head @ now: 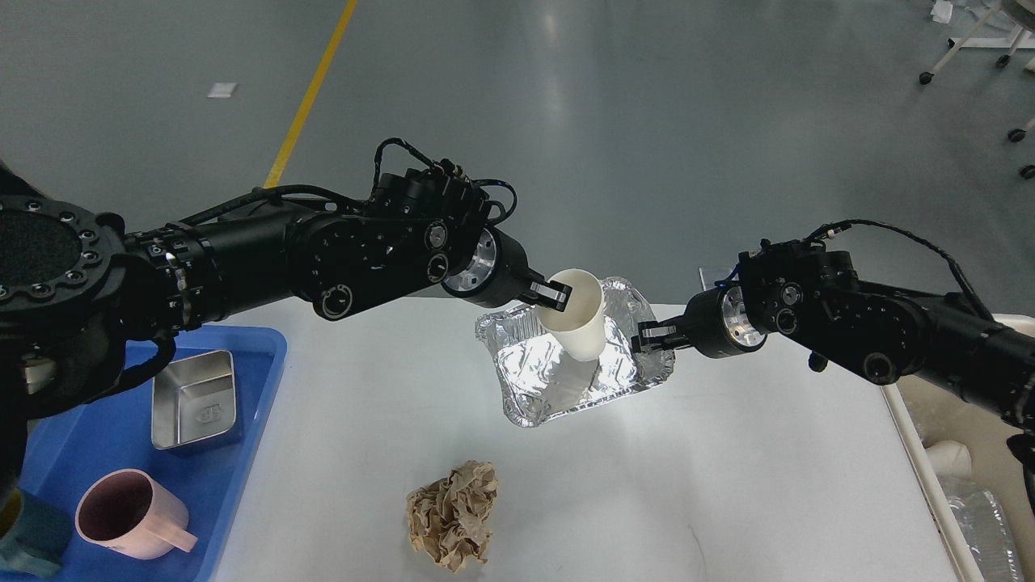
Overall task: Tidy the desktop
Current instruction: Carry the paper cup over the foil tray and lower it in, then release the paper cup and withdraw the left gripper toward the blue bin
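The desktop is a broad, smooth, white-grey slab with rounded corners, spreading beneath and toward the viewer from both grippers and filling most of the lower view; a faint thin mark shows on it near the front edge.

The left gripper is pinched on the rim of a white paper cup, one finger inside the mouth and one outside. The cup hangs upright just below the fingers, its base down inside a crinkled foil tray.

The right gripper is clamped on the foil tray's right rim, the tray extending leftward from its fingertips and tilted toward the viewer, held above the desktop.

Well below the left gripper, a crumpled brown paper ball lies on the desktop. Far left of it, a blue plastic tray holds a steel container and a pink mug.
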Controlling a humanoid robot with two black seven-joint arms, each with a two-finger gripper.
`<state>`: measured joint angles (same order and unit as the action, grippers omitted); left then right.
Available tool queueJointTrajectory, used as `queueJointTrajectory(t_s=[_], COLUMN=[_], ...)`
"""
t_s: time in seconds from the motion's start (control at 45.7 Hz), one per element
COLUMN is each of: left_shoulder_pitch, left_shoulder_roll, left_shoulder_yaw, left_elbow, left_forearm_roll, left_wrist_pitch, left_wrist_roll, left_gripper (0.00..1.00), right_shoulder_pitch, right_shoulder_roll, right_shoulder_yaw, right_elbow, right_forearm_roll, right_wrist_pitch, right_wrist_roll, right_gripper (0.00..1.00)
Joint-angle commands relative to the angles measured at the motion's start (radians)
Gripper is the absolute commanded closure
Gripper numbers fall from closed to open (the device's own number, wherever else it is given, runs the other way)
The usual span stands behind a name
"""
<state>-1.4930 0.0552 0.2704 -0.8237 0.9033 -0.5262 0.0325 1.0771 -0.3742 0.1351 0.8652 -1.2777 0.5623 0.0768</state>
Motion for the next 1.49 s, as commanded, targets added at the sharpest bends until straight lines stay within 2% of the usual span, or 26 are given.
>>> queueJointTrajectory(t_s=[0.0, 0.394, 0.438, 0.482, 0.569, 0.613, 0.679, 1.073, 1.226, 1.358, 1.467], left_shoulder_pitch=[0.010, 0.014, 0.014, 0.014, 0.014, 0.014, 0.016, 0.011, 0.008, 0.007, 0.008], left_shoulder_roll=[-0.002, -0.077, -0.080, -0.083, -0.086, -0.086, -0.086, -0.081, -0.034, 0.027, 0.129], left_shoulder_yaw=[0.000, -0.002, -0.002, -0.002, -0.003, -0.004, -0.005, -0.039, -0.082, -0.082, -0.077], left_elbow=[0.021, 0.106, 0.106, 0.106, 0.106, 0.107, 0.106, 0.106, 0.089, 0.045, -0.067], left_forearm_roll=[0.000, 0.000, -0.001, -0.001, -0.001, -0.003, -0.003, -0.023, -0.021, -0.020, -0.020], left_wrist_pitch=[0.009, 0.021, 0.023, 0.023, 0.028, 0.034, 0.043, 0.067, 0.072, 0.135, 0.201], left_wrist_roll=[0.004, 0.007, 0.007, 0.007, 0.012, 0.012, 0.012, 0.007, 0.010, 0.007, 0.009], left_gripper=[0.95, 0.91, 0.86, 0.75, 0.46, 0.38, 0.32, 0.14, 0.13, 0.13, 0.13], right_shoulder_pitch=[0.000, -0.002, -0.002, -0.002, -0.002, -0.003, -0.003, -0.012, -0.023, -0.023, -0.028], right_shoulder_roll=[0.001, 0.000, 0.000, 0.001, 0.001, 0.001, 0.001, 0.000, -0.006, -0.017, -0.025], right_shoulder_yaw=[0.001, 0.006, 0.006, 0.006, 0.008, 0.008, 0.008, 0.009, 0.011, 0.011, 0.011], right_elbow=[0.000, 0.001, 0.001, 0.001, 0.001, 0.001, 0.001, -0.002, 0.000, 0.001, 0.001], right_forearm_roll=[0.000, 0.000, 0.000, 0.000, 0.000, 0.000, 0.000, 0.000, 0.000, 0.000, 0.000], right_wrist_pitch=[0.001, 0.002, 0.002, 0.002, 0.002, 0.002, 0.002, 0.002, 0.001, 0.001, 0.001], right_wrist_roll=[0.003, 0.008, 0.006, 0.008, 0.008, 0.008, 0.008, 0.008, 0.008, 0.008, 0.008], right_gripper=[1.00, 1.00, 1.00, 1.00, 1.00, 1.00, 1.00, 1.00, 1.00, 1.00, 1.00])
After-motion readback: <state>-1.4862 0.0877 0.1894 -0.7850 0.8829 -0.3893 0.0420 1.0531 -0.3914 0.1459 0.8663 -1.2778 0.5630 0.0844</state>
